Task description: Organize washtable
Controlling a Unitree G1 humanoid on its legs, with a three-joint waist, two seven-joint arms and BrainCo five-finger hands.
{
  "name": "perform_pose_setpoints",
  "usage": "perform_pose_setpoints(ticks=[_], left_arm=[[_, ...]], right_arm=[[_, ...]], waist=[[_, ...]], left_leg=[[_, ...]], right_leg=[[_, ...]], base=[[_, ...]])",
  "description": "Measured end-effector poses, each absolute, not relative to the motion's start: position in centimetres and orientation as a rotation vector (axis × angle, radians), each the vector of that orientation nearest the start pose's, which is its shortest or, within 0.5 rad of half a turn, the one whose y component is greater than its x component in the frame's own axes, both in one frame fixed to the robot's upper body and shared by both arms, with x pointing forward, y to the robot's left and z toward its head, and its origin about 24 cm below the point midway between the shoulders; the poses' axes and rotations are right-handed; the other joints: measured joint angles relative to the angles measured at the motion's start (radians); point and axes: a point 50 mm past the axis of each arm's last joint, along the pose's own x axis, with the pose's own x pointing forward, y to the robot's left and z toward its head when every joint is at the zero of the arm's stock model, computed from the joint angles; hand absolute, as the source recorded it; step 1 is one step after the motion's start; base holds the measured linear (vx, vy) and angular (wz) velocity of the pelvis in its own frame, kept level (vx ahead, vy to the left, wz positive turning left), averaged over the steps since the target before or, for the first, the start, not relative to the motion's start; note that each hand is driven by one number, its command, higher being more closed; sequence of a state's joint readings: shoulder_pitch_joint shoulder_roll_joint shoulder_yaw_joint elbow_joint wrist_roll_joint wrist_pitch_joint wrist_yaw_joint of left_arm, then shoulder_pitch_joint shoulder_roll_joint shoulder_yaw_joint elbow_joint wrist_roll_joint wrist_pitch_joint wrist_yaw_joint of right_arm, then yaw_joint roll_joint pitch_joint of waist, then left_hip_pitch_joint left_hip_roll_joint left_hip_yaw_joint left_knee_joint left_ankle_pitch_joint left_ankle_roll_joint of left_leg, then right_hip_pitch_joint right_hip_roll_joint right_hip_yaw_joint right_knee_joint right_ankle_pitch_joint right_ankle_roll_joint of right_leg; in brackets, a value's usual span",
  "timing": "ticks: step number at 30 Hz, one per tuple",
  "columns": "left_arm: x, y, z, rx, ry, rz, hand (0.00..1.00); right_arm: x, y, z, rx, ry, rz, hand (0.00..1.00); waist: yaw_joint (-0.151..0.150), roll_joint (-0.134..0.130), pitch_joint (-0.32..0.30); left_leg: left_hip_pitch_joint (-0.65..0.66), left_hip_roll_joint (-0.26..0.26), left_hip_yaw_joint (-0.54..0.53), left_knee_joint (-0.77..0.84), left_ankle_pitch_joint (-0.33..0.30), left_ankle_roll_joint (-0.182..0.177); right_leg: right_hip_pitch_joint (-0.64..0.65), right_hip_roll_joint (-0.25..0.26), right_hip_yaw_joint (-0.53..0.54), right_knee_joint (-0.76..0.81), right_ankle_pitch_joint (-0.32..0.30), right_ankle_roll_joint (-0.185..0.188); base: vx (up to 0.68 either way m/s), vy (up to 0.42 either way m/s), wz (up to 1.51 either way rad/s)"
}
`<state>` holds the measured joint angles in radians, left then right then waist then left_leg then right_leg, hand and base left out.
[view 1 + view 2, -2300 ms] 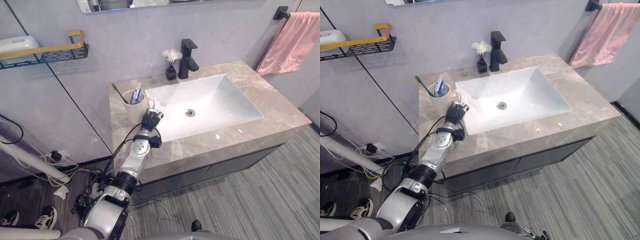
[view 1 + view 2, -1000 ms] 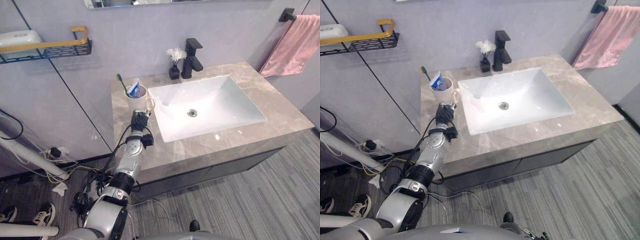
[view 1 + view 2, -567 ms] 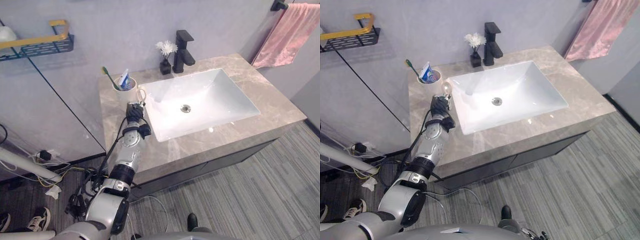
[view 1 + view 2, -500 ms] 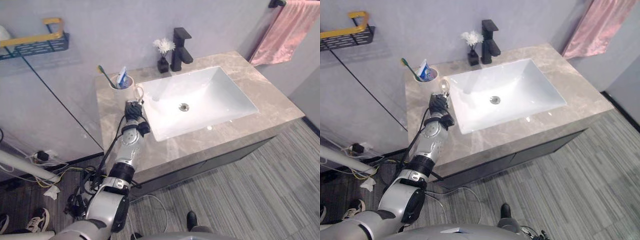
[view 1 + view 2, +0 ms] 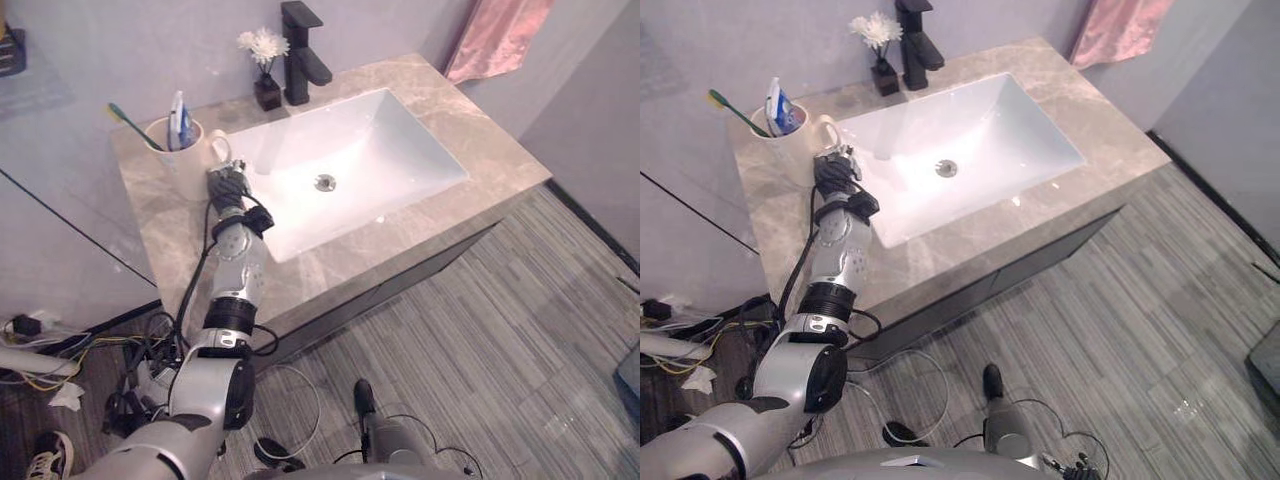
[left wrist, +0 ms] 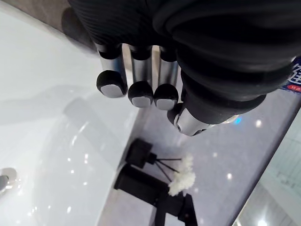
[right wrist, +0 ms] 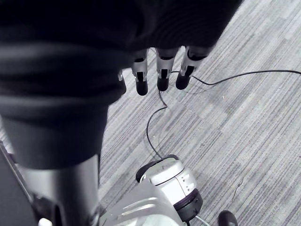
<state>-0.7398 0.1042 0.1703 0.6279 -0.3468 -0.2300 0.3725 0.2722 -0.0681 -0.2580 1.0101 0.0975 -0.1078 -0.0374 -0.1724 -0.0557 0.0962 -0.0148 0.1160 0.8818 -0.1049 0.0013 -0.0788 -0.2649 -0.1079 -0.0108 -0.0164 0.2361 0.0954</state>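
The left hand (image 5: 228,186), fingers right at the mug's handle, sits low at the counter's (image 5: 170,245) left end. The mug (image 5: 186,168) is upright, with its handle nearest the hand.

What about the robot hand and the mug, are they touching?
Cannot tell. Left eye view: left robot hand sits right at the mug handle, neither gap nor contact plain.

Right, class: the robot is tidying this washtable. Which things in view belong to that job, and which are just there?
Part of the job:
- mug
- toothbrush and toothpaste tube in it
- left hand, right at the mug's handle

Just there:
- flower vase
- tap
- pink towel
- sink
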Motion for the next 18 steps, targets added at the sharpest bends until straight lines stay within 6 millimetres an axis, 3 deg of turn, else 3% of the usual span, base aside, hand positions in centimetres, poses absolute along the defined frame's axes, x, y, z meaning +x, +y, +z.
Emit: perform_pose_setpoints(ticks=[12, 18], left_arm=[[38.0, 20.0, 14.5, -0.328, -0.258, 0.448, 1.00], [38.2, 18.7, 14.5, -0.242, -0.253, 0.399, 1.00]], right_arm=[[2.8, -21.7, -16.3, 0.108, 1.123, -0.419, 0.00], [2.8, -21.7, -16.3, 0.108, 1.124, -0.418, 0.00]], waist=[[0.007, -0.012, 0.009], [0.016, -0.012, 0.010]], left_leg=[[-0.015, 0.008, -0.052, 0.000, 0.002, -0.002], [-0.033, 0.015, -0.107, 0.000, 0.002, -0.002]], right_leg=[[-0.010, 0.014, 0.004, -0.004, 0.006, 0.000], [-0.009, 0.019, -0.003, -0.004, 0.006, 0.000]], base=[[-0.03, -0.035, -0.04], [-0.03, -0.039, 0.12]])
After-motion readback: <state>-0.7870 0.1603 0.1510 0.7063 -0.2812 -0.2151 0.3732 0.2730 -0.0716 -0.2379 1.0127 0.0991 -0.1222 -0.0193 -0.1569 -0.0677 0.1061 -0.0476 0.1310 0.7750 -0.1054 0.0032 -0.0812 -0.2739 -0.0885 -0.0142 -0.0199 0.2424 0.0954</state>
